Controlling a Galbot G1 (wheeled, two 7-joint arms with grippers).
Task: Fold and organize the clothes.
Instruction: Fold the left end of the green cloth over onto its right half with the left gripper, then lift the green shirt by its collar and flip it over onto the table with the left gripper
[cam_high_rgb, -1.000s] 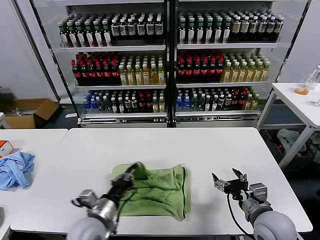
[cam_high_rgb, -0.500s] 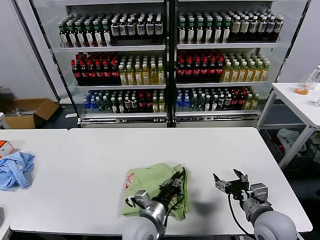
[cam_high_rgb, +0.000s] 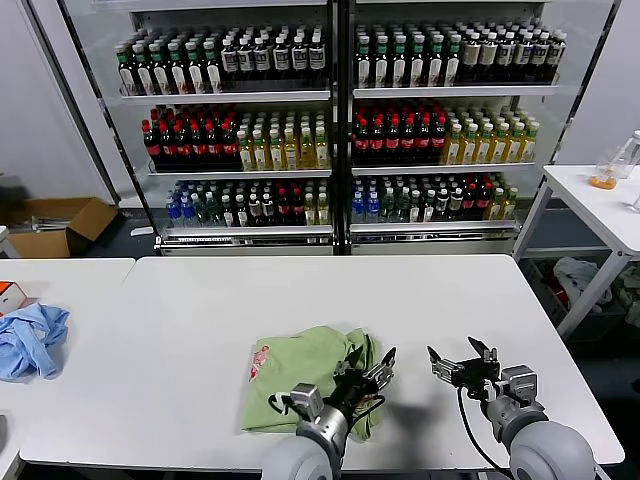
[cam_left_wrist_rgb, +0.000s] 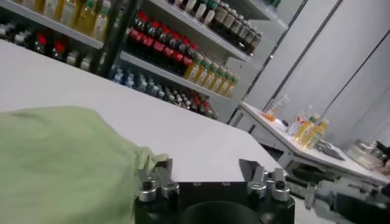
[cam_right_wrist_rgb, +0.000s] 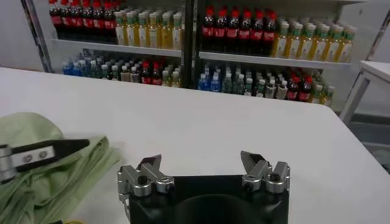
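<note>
The pale green shirt (cam_high_rgb: 300, 380) lies folded on the white table (cam_high_rgb: 330, 300), near the front edge, with its red-and-white print at its left end. It also shows in the left wrist view (cam_left_wrist_rgb: 61, 164) and the right wrist view (cam_right_wrist_rgb: 42, 164). My left gripper (cam_high_rgb: 367, 365) is open and empty at the shirt's right edge; one fingertip (cam_left_wrist_rgb: 164, 165) is beside the cloth. My right gripper (cam_high_rgb: 464, 360) is open and empty over bare table, to the right of the shirt.
A light blue cloth (cam_high_rgb: 32, 338) lies on the neighbouring table at the left. A drinks fridge (cam_high_rgb: 335, 120) full of bottles stands behind the table. Another white table (cam_high_rgb: 600, 200) stands at the right.
My left gripper carried the shirt's left half over to the right, folding it, then let go and opened at the right edge. The printed graphic now shows. The right arm stayed put.
</note>
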